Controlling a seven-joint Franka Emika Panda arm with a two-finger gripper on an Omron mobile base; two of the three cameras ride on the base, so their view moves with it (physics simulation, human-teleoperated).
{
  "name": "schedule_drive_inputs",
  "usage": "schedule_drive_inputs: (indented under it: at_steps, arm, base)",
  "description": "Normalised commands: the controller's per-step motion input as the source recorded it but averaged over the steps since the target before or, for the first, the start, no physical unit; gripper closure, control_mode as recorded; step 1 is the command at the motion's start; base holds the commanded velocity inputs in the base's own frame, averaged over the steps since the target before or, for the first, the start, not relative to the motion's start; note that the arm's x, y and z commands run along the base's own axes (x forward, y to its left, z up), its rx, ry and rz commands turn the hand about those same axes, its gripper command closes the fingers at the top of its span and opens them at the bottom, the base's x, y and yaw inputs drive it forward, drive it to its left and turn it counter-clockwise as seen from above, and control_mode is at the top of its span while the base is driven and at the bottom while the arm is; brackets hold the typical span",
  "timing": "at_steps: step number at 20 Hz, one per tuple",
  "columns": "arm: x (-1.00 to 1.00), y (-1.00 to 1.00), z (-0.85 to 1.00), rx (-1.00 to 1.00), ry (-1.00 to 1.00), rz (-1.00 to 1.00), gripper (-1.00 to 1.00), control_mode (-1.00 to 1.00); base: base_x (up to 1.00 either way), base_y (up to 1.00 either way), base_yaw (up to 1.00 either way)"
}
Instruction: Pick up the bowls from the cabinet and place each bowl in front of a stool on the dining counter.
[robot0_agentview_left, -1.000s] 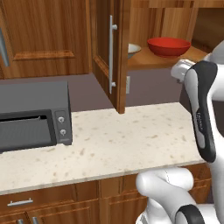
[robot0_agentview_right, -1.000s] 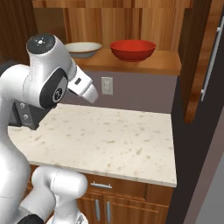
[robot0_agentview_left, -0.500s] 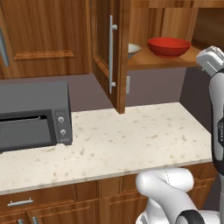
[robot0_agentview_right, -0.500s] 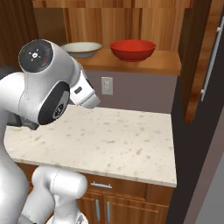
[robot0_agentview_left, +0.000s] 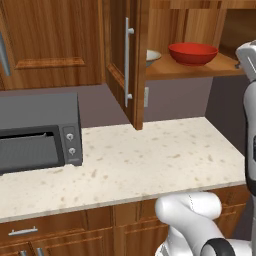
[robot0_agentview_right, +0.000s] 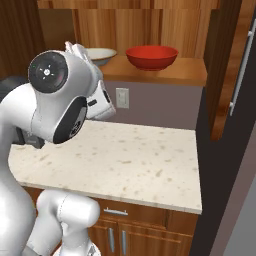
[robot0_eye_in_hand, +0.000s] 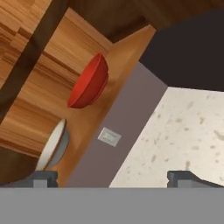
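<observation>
- Hand view: the gripper (robot0_eye_in_hand: 113, 178) sits at the bottom of the frame, its two dark tips set wide apart with nothing between them, one at lower left, one at lower right.
- Between those tips, further off, the speckled beige counter (robot0_eye_in_hand: 183, 131) fills the right of the frame, and a grey-mauve wall strip with a small outlet plate (robot0_eye_in_hand: 109, 137) runs diagonally up the middle.
- Past the strip lies the wooden shelf of the cabinet (robot0_eye_in_hand: 114, 70), rolled so it runs from lower left to upper middle.
- The red bowl (robot0_eye_in_hand: 89, 83) stands on that shelf, upper left of centre in the frame; the cream bowl (robot0_eye_in_hand: 53, 146) is near it on the same shelf, at lower left.
- Right base view: red bowl (robot0_agentview_right: 151, 56) sits top centre on the shelf, the cream bowl (robot0_agentview_right: 101, 55) just left of it, partly hidden by the white arm (robot0_agentview_right: 57, 100), which takes up the left side.
- Left base view: red bowl (robot0_agentview_left: 193, 53) at upper right on the open shelf, a sliver of the cream bowl (robot0_agentview_left: 152, 56) peeking out from behind the open cabinet door (robot0_agentview_left: 121, 60) with its silver bar handle (robot0_agentview_left: 128, 62).
- A dark oven (robot0_agentview_left: 37, 131) rests on the counter at mid left.
</observation>
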Motion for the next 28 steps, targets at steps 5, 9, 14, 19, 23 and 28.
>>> schedule_drive_inputs:
  at_steps: [5,9,14,19,23,28]
  arm:
    - [0.19,-0.41,0.14,0.14,0.0,0.0,-1.0,-1.0]
    - [0.4,-0.23,0.1,0.1,0.03,0.0,-1.0,-1.0]
    - [0.54,-0.02,0.01,0.05,0.0,0.0,-1.0,-1.0]
    - [0.64,0.0,0.0,0.02,0.0,0.0,-1.0,-1.0]
    - [0.62,0.0,-0.02,0.04,0.0,0.0,-1.0,-1.0]
    - [0.57,0.0,0.0,0.04,0.0,0.0,-1.0,-1.0]
  base:
    - [0.0,0.0,0.0]
    - [0.0,0.0,0.0]
    - [0.0,0.0,0.0]
    - [0.0,0.0,0.0]
    - [0.0,0.0,0.0]
    - [0.0,0.0,0.0]
